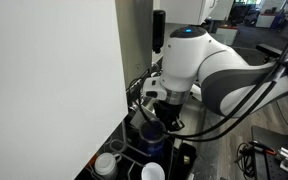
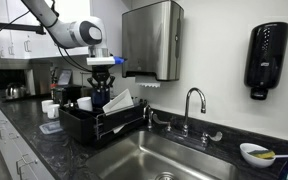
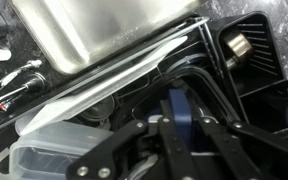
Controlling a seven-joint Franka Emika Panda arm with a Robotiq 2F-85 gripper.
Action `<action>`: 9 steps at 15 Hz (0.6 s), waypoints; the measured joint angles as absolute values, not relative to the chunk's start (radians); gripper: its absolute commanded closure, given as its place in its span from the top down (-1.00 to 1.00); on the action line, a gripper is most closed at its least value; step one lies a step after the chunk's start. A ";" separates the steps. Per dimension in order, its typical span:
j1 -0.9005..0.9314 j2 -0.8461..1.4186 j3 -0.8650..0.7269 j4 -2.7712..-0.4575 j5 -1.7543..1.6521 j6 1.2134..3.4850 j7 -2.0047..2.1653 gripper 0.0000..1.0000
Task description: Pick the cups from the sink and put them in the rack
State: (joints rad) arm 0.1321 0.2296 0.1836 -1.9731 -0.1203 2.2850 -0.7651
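One dark marbled desk (image 2: pixel 44 145) fills the lower left of an exterior view. One long grey steel sink (image 2: pixel 189 155) is set in it at lower centre, its long axis running along the wall beneath one metal tap (image 2: pixel 192 105). One white robot arm (image 2: pixel 79 30) enters from the upper left. One black rack (image 2: pixel 76 125) stands on the desk left of the sink, with one whitish tub (image 2: pixel 119 102) angled in it. Above the rack, the gripper (image 1: pixel 154 118) has its jaws pinching the wall of one dark blue cup (image 1: pixel 152 137), which is upright with its mouth up. One plain white cup (image 1: pixel 152 173) sits in the rack just left of the blue cup, and two white cups on the desk further left.
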 measured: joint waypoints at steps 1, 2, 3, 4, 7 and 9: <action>0.132 0.232 0.184 -1.974 -0.121 2.285 -0.749 -0.92; 0.132 0.236 0.184 -1.974 -0.121 2.285 -0.732 -0.92; 0.132 0.240 0.184 -1.974 -0.120 2.285 -0.716 -0.92; 0.132 0.244 0.184 -1.974 -0.119 2.285 -0.699 -0.92; 0.132 0.253 0.186 -1.974 -0.111 2.285 -0.658 -0.92; 0.132 0.258 0.191 -1.974 -0.093 2.285 -0.647 -0.92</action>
